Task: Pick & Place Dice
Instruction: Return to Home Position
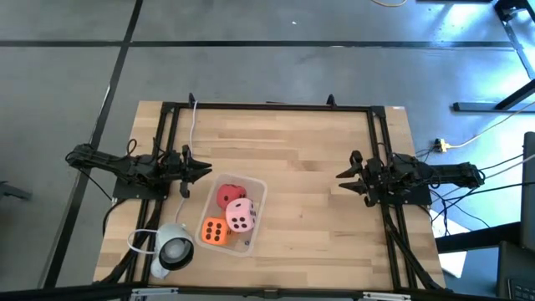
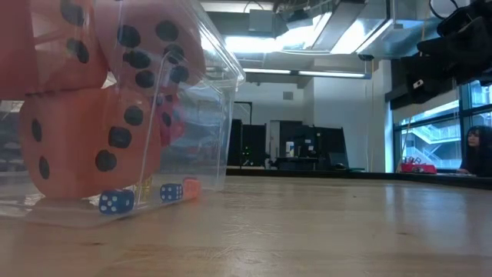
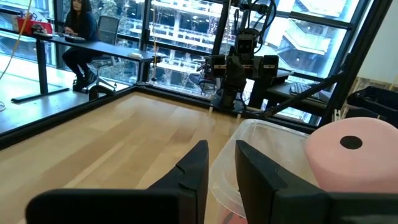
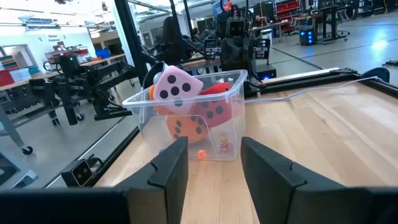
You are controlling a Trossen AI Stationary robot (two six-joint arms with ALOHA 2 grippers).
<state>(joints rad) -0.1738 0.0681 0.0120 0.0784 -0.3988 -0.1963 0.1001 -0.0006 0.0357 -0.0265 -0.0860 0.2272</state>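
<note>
A clear plastic bin (image 1: pixel 262 197) stands on the table near its front left. In it lie a red die (image 1: pixel 228 195), a pale pink die (image 1: pixel 242 216) on top, and an orange die (image 1: pixel 215 232). The right wrist view shows the pink die (image 4: pixel 177 84), the red die (image 4: pixel 216 107), an orange die (image 4: pixel 184 127) and a sliver of another orange one (image 4: pixel 151 91) behind. My left gripper (image 1: pixel 207 170) (image 3: pixel 222 168) is mostly shut, just left of the bin's far corner. My right gripper (image 1: pixel 338 176) (image 4: pixel 214 168) is open, near the table's right edge and facing the bin.
A white round device (image 1: pixel 171 247) with a cable sits left of the bin at the near edge. Tiny blue and orange dice (image 2: pixel 117 201) lie on the bin floor. Bare wood (image 1: pixel 309 209) stretches between bin and right arm. A black frame (image 1: pixel 267 106) borders the table.
</note>
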